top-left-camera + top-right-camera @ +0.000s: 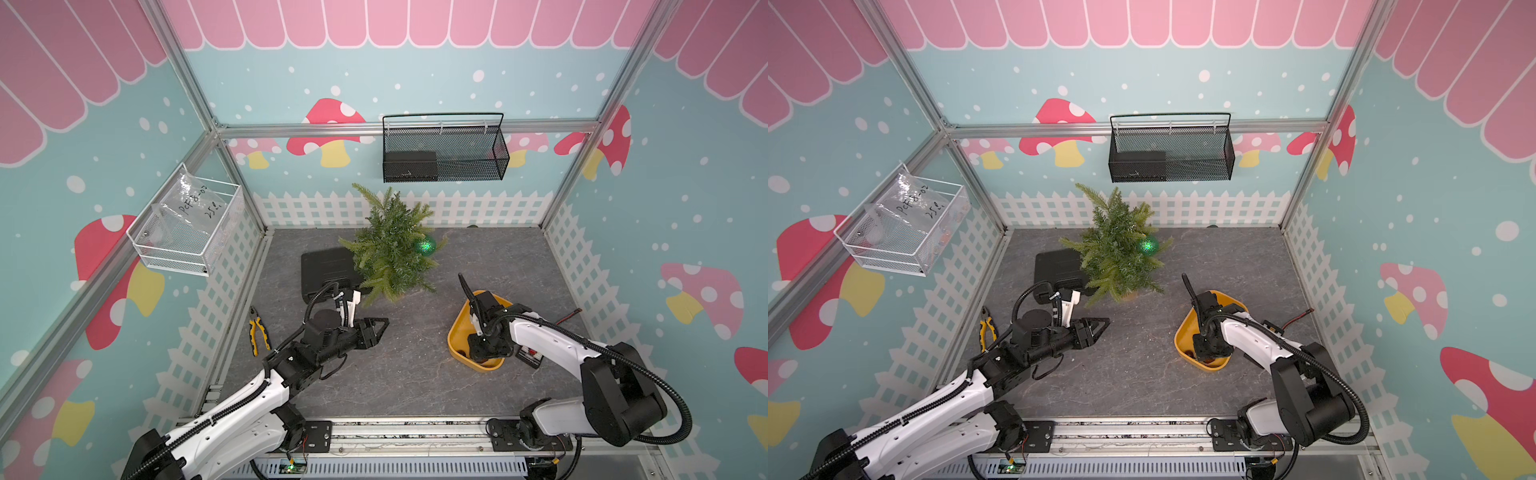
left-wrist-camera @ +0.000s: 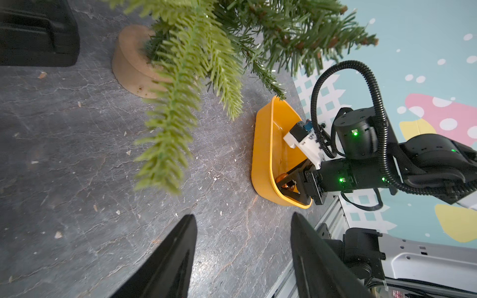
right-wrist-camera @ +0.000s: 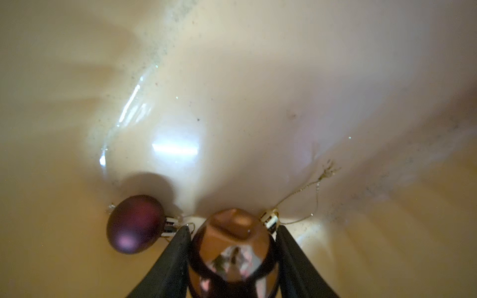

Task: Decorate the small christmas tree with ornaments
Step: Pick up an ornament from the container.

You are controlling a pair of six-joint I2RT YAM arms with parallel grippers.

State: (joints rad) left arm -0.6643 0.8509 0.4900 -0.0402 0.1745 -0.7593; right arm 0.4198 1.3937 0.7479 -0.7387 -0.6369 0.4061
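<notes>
Firstly, we list the small tree (image 1: 390, 249): it stands upright on a round wooden base (image 2: 131, 64) toward the back of the grey table (image 1: 415, 382), as both top views show. One green bauble (image 1: 424, 245) hangs among its branches on the side toward the right arm. Next we list the copper bauble (image 3: 232, 247), lying in the nearer end of the yellow tub (image 1: 456, 336). The tub sits on the table well apart from the tree, on the right arm's side. The right gripper (image 3: 233, 229) reaches down into the tub, its two fingers pressed against both sides of the copper bauble, whose gold cap (image 3: 269, 219) shows just past one fingertip. A dark red bauble (image 3: 135, 224) lies on the tub floor just beside it, outside the fingers. The left gripper (image 2: 242, 222) hovers over bare table near the tree's base, fingers apart, nothing between them. Further out we note a black case (image 1: 326, 270) beside the tree's lower branches, yellow-handled pliers (image 1: 258, 332) by the table's left edge, a black mesh basket (image 1: 444, 149) on the back wall, and a white wire basket (image 1: 187, 245) on the left wall holding a plastic bag (image 1: 187, 199).
</notes>
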